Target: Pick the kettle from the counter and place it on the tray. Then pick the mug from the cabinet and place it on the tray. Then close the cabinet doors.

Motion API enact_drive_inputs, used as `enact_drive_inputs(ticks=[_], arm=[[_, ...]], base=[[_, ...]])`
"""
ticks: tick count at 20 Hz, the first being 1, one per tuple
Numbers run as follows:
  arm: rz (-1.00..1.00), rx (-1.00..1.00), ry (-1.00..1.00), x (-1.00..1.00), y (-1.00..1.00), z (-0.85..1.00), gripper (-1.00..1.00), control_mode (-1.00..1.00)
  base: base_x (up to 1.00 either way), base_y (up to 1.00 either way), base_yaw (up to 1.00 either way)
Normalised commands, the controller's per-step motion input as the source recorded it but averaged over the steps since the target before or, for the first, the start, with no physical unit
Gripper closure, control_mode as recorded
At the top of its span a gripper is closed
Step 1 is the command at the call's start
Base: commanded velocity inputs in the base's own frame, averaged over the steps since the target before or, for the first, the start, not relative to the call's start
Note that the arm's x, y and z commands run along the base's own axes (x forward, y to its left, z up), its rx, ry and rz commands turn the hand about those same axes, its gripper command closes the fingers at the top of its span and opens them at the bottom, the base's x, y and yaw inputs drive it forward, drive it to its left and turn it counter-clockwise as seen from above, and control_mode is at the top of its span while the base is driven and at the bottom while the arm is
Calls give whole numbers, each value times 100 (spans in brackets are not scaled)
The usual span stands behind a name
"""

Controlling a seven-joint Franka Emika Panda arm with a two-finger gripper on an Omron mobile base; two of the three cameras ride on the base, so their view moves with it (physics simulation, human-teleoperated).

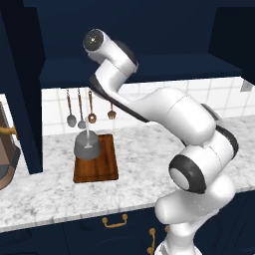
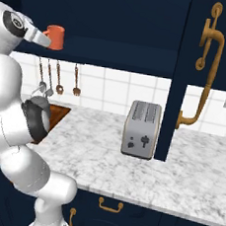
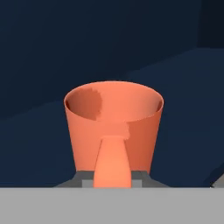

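One mug [image 2: 55,37], salmon-orange, upper left of right base view, at the cabinet [image 2: 120,21] shelf. Fingers [image 3: 83,178] sit either side of its handle; whether they grip can't be told. Kettle [image 1: 88,147] sits on tray [image 1: 97,169] on worktop [image 1: 139,164], left of centre.

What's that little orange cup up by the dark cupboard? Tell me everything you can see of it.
The mug is a small salmon-orange cup with a smooth matte look, widening slightly toward its open, empty mouth. A flat loop handle runs down the side facing the hand camera. It stands upright, up at the navy cabinet, above the counter. The tool is right at it, its tips on either side of the handle's base; whether they grip cannot be told.
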Motion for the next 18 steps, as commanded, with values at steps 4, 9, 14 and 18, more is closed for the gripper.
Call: enact_drive_inputs(ticks=[4, 9, 14, 18], arm=[[13, 23, 0, -97, 0, 0, 100, -100], [25, 18, 0, -96, 0, 0, 100, -100], [33, 11, 0, -99, 0, -5, 100, -100], [38, 7, 0, -100, 0, -15, 100, -100]], base=[[0, 0, 0], [0, 0, 0], [0, 0, 0], [0, 0, 0]])
